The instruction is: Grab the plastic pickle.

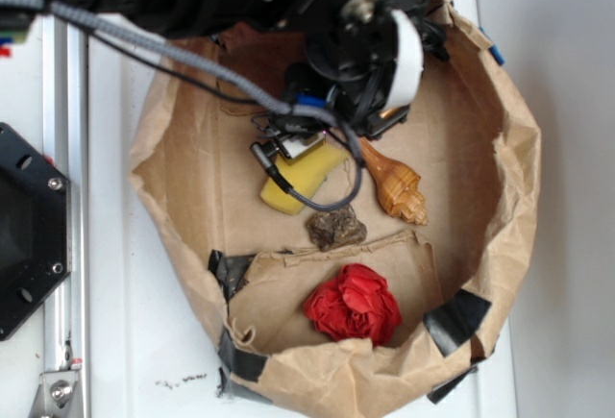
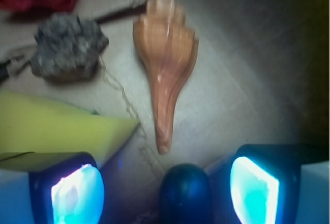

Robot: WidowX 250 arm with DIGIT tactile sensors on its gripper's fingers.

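1. Plainly, the pickle (image 2: 184, 193) shows only in the wrist view, as a dark rounded end at the bottom edge, between the two blue fingers (image 2: 77, 192). In the exterior view the arm hides it.
2. It lies on the brown paper floor of the paper bag (image 1: 500, 178), near the narrow tip of the seashell (image 2: 165, 80) and just beside the corner of the yellow sponge (image 2: 56, 126).
3. Judging by its smooth, glossy skin, it is probably light, stiff hollow plastic and slippery; the rounded end could squirt out of a pinch.
4. A hold across the middle of its length, with the fingers on the two long sides, looks safest.
5. The gripper (image 2: 165, 190) stands wide, one finger on each side of the pickle, with a gap visible on both sides. It holds nothing, and I cannot tell whether either finger touches the paper.
6. A grey rock (image 2: 67, 51) and a red fabric flower (image 1: 354, 305) lie farther off, well apart from the fingers.
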